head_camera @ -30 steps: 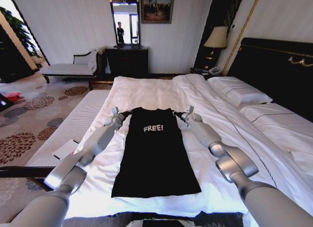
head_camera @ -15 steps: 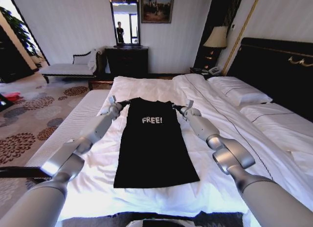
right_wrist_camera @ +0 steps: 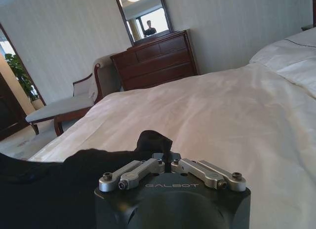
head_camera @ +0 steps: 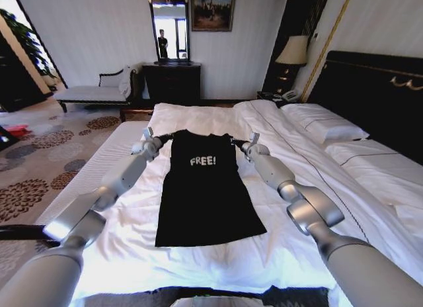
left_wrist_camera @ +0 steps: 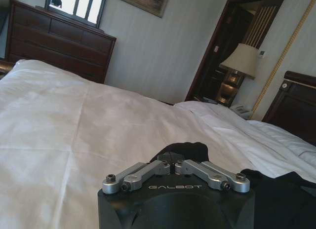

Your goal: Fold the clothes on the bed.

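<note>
Both arms have reached farther up the frame since the earlier pictures, and the black T-shirt has slid with them: its hem now sits higher in the lower centre of the head view, with more white duvet bared below it. Left gripper sits at the shirt's upper-left shoulder corner, left of centre in frame; right gripper at the upper-right shoulder corner, right of centre. Each is clenched on shirt fabric. The left wrist view shows its linkage drawn in, with a bunch of black cloth pinched just past it, and the right wrist view shows a matching pinch. The shirt's collar end is lifted off the bed, its lower part still lying on it, in the middle of the frame, stretched between the two grips, sides narrowed inward. Its long axis runs from upper centre to lower centre of the frame, collar end up, hem end down toward the camera; the "FREE!" lettering reads upright from here. Key relation: the whole body of the shirt trails from both grippers toward the bottom of the frame, each arm equally near its own corner. My judgement is that any fold of collar toward hem would carry both corners down-frame along that axis.
</note>
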Robot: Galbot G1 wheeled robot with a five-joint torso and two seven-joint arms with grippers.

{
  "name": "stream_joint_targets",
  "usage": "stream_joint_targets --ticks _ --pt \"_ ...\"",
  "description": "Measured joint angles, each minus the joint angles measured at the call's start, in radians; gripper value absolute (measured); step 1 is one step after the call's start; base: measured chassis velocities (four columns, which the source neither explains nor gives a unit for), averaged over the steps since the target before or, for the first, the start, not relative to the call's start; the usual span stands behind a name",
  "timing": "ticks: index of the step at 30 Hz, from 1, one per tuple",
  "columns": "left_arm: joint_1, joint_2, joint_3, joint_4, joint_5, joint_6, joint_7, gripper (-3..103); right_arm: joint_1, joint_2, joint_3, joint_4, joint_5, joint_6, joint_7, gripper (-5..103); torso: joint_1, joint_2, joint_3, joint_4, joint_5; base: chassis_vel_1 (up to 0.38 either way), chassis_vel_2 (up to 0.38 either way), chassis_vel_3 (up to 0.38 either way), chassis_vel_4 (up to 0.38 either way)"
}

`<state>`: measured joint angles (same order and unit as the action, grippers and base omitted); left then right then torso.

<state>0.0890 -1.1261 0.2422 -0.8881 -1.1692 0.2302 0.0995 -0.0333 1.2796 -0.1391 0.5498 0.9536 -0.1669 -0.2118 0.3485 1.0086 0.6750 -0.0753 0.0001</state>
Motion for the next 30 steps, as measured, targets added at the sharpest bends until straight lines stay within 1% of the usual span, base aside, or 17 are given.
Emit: stream_joint_targets --ticks 3,4,8,9,13,14,17,18,19,22,23,25,27,28,30 --pt "0.043 0.025 -0.025 -0.078 -0.003 -0.001 -0.014 0 -0.055 -0.055 -0.001 0.106 0.018 0.000 0.005 1 0.000 0.000 0.000 0.0004 0.0000 0.000 0.000 0.000 0.000" --pt "0.043 0.025 -0.025 -0.078 -0.003 -0.001 -0.014 0 -0.055 -0.055 -0.001 0.106 0.018 0.000 0.005 1 0.000 0.000 0.000 0.0004 0.0000 0.000 0.000 0.000 0.000" --pt "0.117 0.065 -0.080 -0.215 -0.022 -0.002 -0.046 0 -0.143 -0.151 0.019 0.271 0.021 0.011 0.025 1 0.000 0.000 0.000 -0.0001 0.0002 0.000 0.000 0.000 0.000" --pt "0.117 0.065 -0.080 -0.215 -0.022 -0.002 -0.046 0 -0.143 -0.151 0.019 0.271 0.021 0.011 0.025 1 0.000 0.000 0.000 -0.0001 0.0002 0.000 0.000 0.000 0.000" --pt "0.179 0.099 -0.125 -0.347 -0.044 -0.001 -0.073 0 -0.215 -0.233 0.030 0.411 0.020 0.021 0.034 1 0.000 0.000 0.000 -0.0001 0.0000 0.000 0.000 0.000 0.000" --pt "0.179 0.099 -0.125 -0.347 -0.044 -0.001 -0.073 0 -0.215 -0.233 0.030 0.411 0.020 0.021 0.034 1 0.000 0.000 0.000 -0.0001 0.0000 0.000 0.000 0.000 0.000" --pt "0.231 0.135 -0.137 -0.455 -0.052 0.002 -0.086 0 -0.289 -0.283 0.039 0.519 0.013 0.028 0.050 1 0.000 0.000 0.000 0.0000 0.0000 0.000 0.000 0.000 0.000" --pt "0.246 0.145 -0.141 -0.481 -0.053 0.002 -0.090 0 -0.307 -0.293 0.040 0.545 0.012 0.029 0.056 1 0.000 0.000 0.000 -0.0002 0.0001 0.000 0.000 0.000 0.000" --pt "0.246 0.145 -0.141 -0.481 -0.053 0.002 -0.090 0 -0.307 -0.293 0.040 0.545 0.012 0.029 0.056 1 0.000 0.000 0.000 -0.0002 0.0001 0.000 0.000 0.000 0.000" --pt "0.305 0.177 -0.159 -0.555 -0.055 0.004 -0.099 0 -0.356 -0.319 0.042 0.622 0.004 0.034 0.076 1 0.000 0.000 0.000 0.0000 0.0000 0.000 0.000 0.000 0.000" --pt "0.305 0.177 -0.159 -0.555 -0.055 0.004 -0.099 0 -0.356 -0.319 0.042 0.622 0.004 0.034 0.076 1 0.000 0.000 0.000 0.0000 0.0000 0.000 0.000 0.000 0.000" --pt "0.368 0.208 -0.184 -0.614 -0.054 0.005 -0.104 0 -0.385 -0.337 0.042 0.678 0.004 0.035 0.094 1 0.000 0.000 0.000 -0.0002 0.0000 0.000 0.000 0.000 0.000" --pt "0.445 0.237 -0.222 -0.671 -0.052 0.009 -0.109 0 -0.410 -0.353 0.047 0.730 0.007 0.035 0.118 1 0.000 0.000 0.000 0.0005 -0.0003 0.000 0.000 0.000 0.000" --pt "0.445 0.237 -0.222 -0.671 -0.052 0.009 -0.109 0 -0.410 -0.353 0.047 0.730 0.007 0.035 0.118 1 0.000 0.000 0.000 0.0005 -0.0003 0.000 0.000 0.000 0.000" --pt "0.510 0.262 -0.257 -0.720 -0.052 0.011 -0.114 0 -0.439 -0.372 0.060 0.780 0.018 0.032 0.140 1 0.000 0.000 0.000 0.0007 -0.0002 0.000 0.000 0.000 0.000"
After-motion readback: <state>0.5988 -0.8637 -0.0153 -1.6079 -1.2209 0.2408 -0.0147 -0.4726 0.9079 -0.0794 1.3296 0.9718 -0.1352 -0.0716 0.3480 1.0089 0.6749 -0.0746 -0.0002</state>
